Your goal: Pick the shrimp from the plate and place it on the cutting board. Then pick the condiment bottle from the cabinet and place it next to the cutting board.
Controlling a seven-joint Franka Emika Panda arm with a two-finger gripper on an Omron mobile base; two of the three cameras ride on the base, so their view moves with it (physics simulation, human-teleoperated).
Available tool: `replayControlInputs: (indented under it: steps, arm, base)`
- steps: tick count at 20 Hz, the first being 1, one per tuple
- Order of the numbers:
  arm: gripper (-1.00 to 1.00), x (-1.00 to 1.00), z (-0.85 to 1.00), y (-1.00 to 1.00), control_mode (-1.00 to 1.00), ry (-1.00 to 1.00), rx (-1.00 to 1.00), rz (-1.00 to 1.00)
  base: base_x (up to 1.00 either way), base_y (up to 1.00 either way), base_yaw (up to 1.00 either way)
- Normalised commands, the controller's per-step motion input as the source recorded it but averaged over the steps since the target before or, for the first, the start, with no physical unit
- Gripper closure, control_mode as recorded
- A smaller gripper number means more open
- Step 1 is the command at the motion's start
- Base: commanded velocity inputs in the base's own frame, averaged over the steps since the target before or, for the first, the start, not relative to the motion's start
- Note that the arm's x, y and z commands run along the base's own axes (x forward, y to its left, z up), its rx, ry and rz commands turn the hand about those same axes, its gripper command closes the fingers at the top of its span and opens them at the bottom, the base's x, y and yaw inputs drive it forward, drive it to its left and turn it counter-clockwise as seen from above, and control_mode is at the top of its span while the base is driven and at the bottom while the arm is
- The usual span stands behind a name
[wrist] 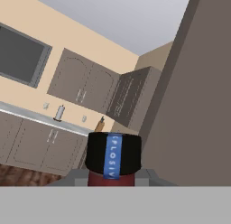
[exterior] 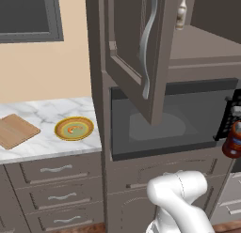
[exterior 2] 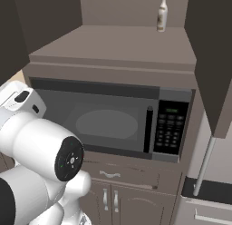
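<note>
My gripper [wrist: 113,174] is shut on the condiment bottle [wrist: 113,155], whose black cap with a blue label and dark red body stand between the fingers in the hand view. Its red body [exterior: 233,142] also shows at the right edge of the left base view, in front of the microwave. The tiny orange shrimp [exterior: 73,129] lies in the middle of the plate [exterior: 86,124] on the marble counter. The light wooden cutting board [exterior: 14,131] lies just left of the plate. The cabinet [exterior: 136,49] stands with its door swung open, and its shelf [exterior 2: 118,42] is above the microwave.
A whitish slim bottle [exterior 2: 161,13] stands at the back of the cabinet shelf. A black microwave [exterior 2: 108,122] sits under that shelf. The open door [exterior: 150,63] juts out over the microwave front. Drawers [exterior: 56,170] run below the counter.
</note>
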Motion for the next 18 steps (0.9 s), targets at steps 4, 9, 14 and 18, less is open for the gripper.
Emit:
replayControlInputs:
  steps: [4, 9, 14, 18]
  arm:
    - [1.00, 0.01, 0.00, 0.01, 1.00, -0.01, 0.00, -0.01]
    - [1.00, 0.00, 0.00, 0.00, 1.00, 0.00, 0.00, 0.00]
    - [1.00, 0.00, 0.00, 0.00, 1.00, 0.00, 0.00, 0.00]
    - [1.00, 0.00, 0.00, 0.00, 1.00, 0.00, 0.00, 0.00]
  base:
    - [0.00, 0.00, 0.00]
    - [0.00, 0.00, 0.00]
    - [-0.11, 0.00, 0.00]
    - [-0.38, 0.00, 0.00]
